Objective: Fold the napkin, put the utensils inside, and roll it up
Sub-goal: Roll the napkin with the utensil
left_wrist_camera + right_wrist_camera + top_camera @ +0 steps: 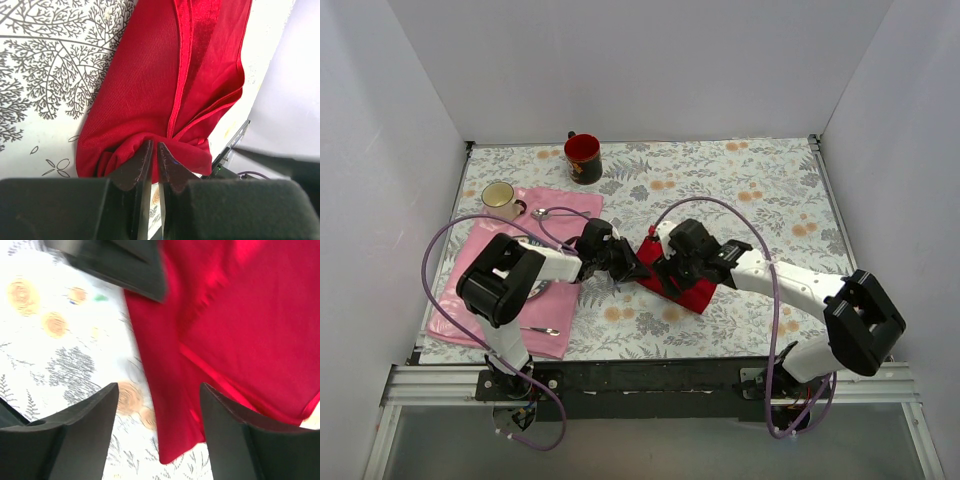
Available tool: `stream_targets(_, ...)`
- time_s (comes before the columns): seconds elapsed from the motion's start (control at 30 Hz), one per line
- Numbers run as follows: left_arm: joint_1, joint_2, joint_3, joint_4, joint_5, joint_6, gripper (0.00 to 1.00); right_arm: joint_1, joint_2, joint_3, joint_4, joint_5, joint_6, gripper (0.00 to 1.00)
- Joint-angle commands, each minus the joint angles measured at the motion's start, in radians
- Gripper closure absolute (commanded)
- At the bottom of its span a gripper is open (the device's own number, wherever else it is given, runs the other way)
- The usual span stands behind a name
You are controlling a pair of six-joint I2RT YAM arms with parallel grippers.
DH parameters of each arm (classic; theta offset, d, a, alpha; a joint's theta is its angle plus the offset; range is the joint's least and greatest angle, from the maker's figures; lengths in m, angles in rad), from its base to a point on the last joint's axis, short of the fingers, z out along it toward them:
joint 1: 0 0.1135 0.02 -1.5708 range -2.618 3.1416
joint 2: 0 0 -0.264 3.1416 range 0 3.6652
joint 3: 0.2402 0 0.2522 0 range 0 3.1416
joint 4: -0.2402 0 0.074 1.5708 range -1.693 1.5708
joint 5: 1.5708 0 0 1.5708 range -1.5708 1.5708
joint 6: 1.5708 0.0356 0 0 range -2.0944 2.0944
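The red napkin [692,292] lies folded into a long bundle on the floral tablecloth, between my two grippers. In the left wrist view, the napkin [140,90] has its near end bunched up, and my left gripper [154,145] is shut on that bunch. My right gripper [159,387] stands open just above the napkin [240,315], its fingers astride the lower left edge and a corner of the cloth. From above, the left gripper [628,265] and right gripper [666,270] are close together at the napkin's left end. The utensils are in plain view.
A pink placemat [480,300] lies at the left under the left arm, with a cream mug [500,197], a silver spoon [556,212] and another silver utensil [542,330] on it. A red and black mug [583,157] stands at the back. White walls surround the table.
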Motion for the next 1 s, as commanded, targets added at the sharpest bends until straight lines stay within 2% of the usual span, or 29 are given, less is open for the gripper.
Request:
stream_targets(0.0,0.007,0.024,0.032,-0.107,-0.003,0.017,0.93,0.118,0.037,0.063,0.033,0.151,-0.087,0.26)
stream_targets(0.23,0.019,0.043,0.046,-0.153,0.013,0.021,0.95,0.228,0.146,0.078,0.080,0.350,-0.160,0.27)
stream_targets(0.53,0.030,0.053,0.060,-0.166,0.042,0.030,0.96,0.259,0.238,0.028,0.163,0.453,-0.205,0.37)
stream_targets(0.7,0.037,0.050,0.075,-0.179,0.059,0.063,0.96,0.247,0.275,-0.005,0.183,0.419,-0.183,0.55)
stream_targets(0.8,0.042,0.047,0.094,-0.202,0.062,0.094,0.96,0.210,0.273,-0.034,0.209,0.318,-0.140,0.64)
stream_targets(0.83,0.044,0.046,0.097,-0.210,0.068,0.100,0.96,0.201,0.272,-0.040,0.212,0.297,-0.124,0.70)
stream_targets(0.9,0.048,0.044,0.109,-0.213,0.085,0.113,0.95,0.187,0.266,-0.043,0.223,0.245,-0.108,0.75)
stream_targets(0.97,0.050,0.043,0.125,-0.233,0.092,0.125,0.94,0.161,0.264,-0.040,0.214,0.197,-0.067,0.85)
